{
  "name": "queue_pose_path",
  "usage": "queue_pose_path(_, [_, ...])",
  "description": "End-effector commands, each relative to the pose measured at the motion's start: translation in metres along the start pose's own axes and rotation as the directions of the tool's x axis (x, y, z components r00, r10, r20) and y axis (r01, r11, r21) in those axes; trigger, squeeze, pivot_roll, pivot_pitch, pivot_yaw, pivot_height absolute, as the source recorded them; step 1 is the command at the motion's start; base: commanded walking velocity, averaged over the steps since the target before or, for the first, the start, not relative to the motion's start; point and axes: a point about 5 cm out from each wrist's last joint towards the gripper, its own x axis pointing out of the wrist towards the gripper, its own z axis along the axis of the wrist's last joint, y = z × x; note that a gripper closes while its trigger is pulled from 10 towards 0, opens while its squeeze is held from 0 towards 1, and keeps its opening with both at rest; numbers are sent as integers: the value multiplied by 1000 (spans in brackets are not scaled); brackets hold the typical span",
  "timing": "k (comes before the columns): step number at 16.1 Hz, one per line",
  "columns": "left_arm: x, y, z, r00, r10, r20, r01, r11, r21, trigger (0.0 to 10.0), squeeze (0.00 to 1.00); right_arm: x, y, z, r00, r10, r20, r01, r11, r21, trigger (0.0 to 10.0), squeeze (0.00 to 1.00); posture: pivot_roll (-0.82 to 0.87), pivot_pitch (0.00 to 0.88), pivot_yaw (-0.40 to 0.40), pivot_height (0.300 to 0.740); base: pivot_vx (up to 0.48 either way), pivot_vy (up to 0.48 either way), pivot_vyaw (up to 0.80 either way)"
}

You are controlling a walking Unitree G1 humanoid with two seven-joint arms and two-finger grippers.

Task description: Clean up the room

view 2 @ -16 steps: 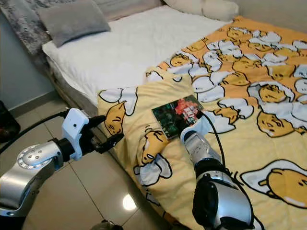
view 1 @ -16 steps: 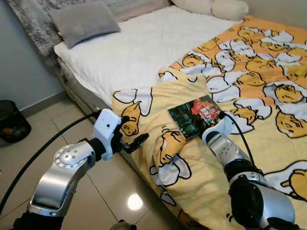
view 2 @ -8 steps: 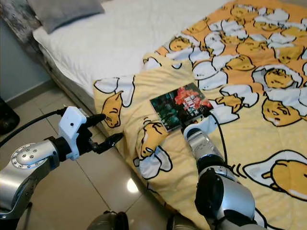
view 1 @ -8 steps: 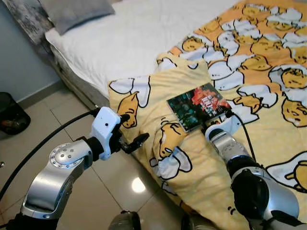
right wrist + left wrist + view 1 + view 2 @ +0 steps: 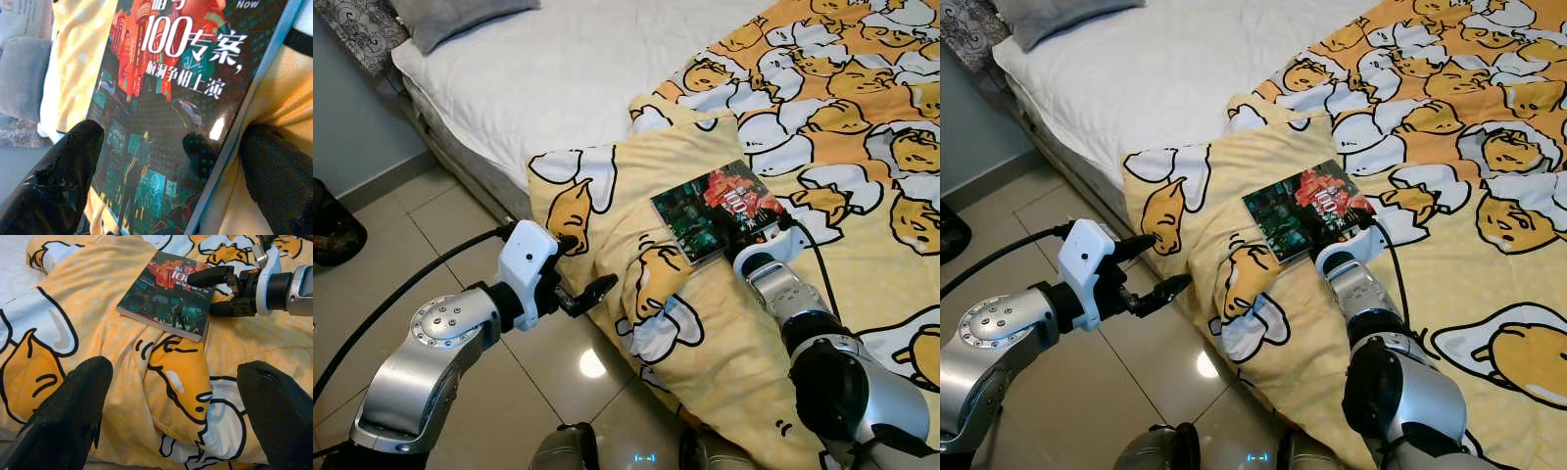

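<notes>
1. The bed (image 5: 607,69), under a yellow cartoon blanket (image 5: 862,147), runs from 12 to 4 o'clock in the head views.
2. The book (image 5: 717,211) lies flat on the blanket's raised fold at centre.
3. The right gripper (image 5: 221,291), fingers spread, straddles the book's 4 o'clock corner.
4. The left gripper (image 5: 590,291), spread and empty, hovers at 8 o'clock off the bed edge.
5. Risk: closing could pinch soft blanket with the cover, or nudge the book off the fold.

Two chunky silver arms, round screw-dotted joint on the left arm (image 5: 445,328), white wrist blocks, black cables (image 5: 401,294) trailing off, long matte black fingers (image 5: 73,416).
</notes>
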Motion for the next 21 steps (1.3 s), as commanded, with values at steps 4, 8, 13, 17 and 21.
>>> queue_pose_path(4, [-2, 0, 0, 1000, 11, -5, -11, 1000, 25, 10000, 667, 1, 8, 2, 997, 71, -22, -70, 997, 6, 10000, 0, 36, 178, 47, 740, 0, 0, 0])
queue_pose_path(8, [-1, 0, -1, 1000, 1, -7, -1, 999, 40, 10000, 671, 0, 8, 2, 993, 118, -19, -116, 990, 79, 10000, 0, 31, 163, 53, 740, 0, 0, 0])
queue_pose_path(13, [1, 2, 1, 1000, 4, 4, -4, 999, 48, 10000, 675, 1, 21, 1, 973, 230, -3, -226, 956, 185, 10000, 0, 31, 146, 51, 740, 0, 0, 0])
queue_pose_path(17, [3, 3, 1, 1000, 6, 9, -7, 999, 53, 10000, 675, 2, 24, 4, 970, 241, 22, -240, 945, 221, 10000, 0, 29, 130, 50, 740, 0, 0, 0])
queue_pose_path(21, [4, 6, 1, 1000, 11, 14, -11, 998, 62, 10000, 671, 2, 24, 7, 971, 237, 32, -239, 950, 202, 10000, 0, 35, 117, 53, 740, 0, 0, 0])
